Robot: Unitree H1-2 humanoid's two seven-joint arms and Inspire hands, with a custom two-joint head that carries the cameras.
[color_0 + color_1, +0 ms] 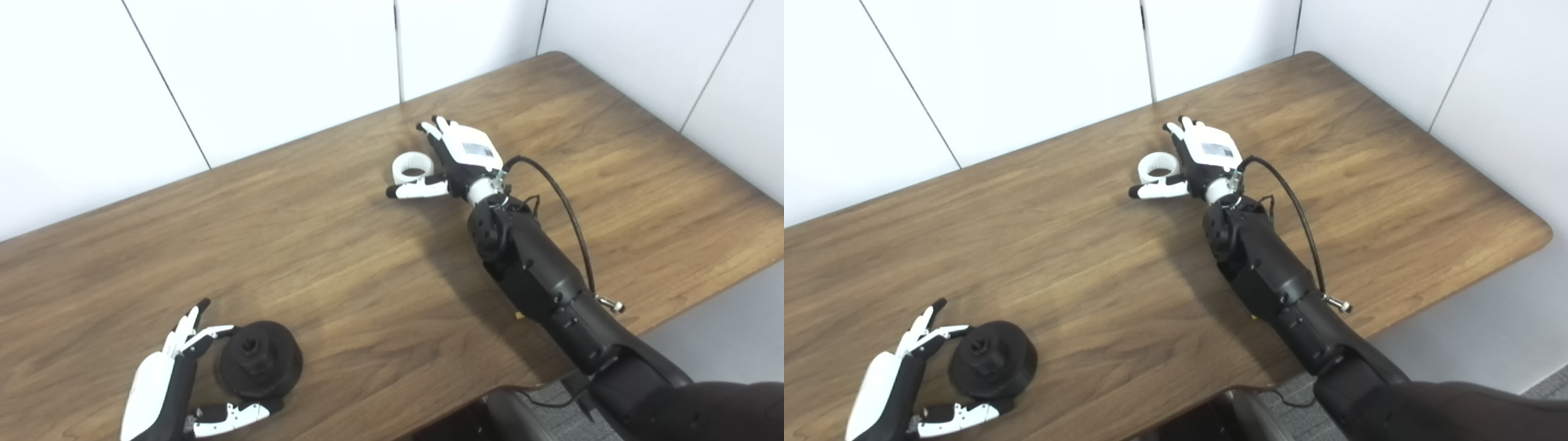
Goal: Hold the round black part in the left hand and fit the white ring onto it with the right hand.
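Note:
The round black part [261, 360] lies flat on the wooden table [343, 263] at the near left, a raised hub on top. My left hand [174, 383] cups it from the left, open, with fingers behind it and thumb in front; contact is unclear. The white ring [413, 166] lies flat on the table farther back, near the middle. My right hand [456, 160] sits just right of the ring, open, with its thumb stretched out along the ring's near side and the fingers past its far side. The ring rests on the table, not lifted.
White wall panels [275, 73] run close behind the table's far edge. A black cable [569, 214] loops off my right forearm. The table's rounded right corner and near edge [704, 288] drop off to a grey floor.

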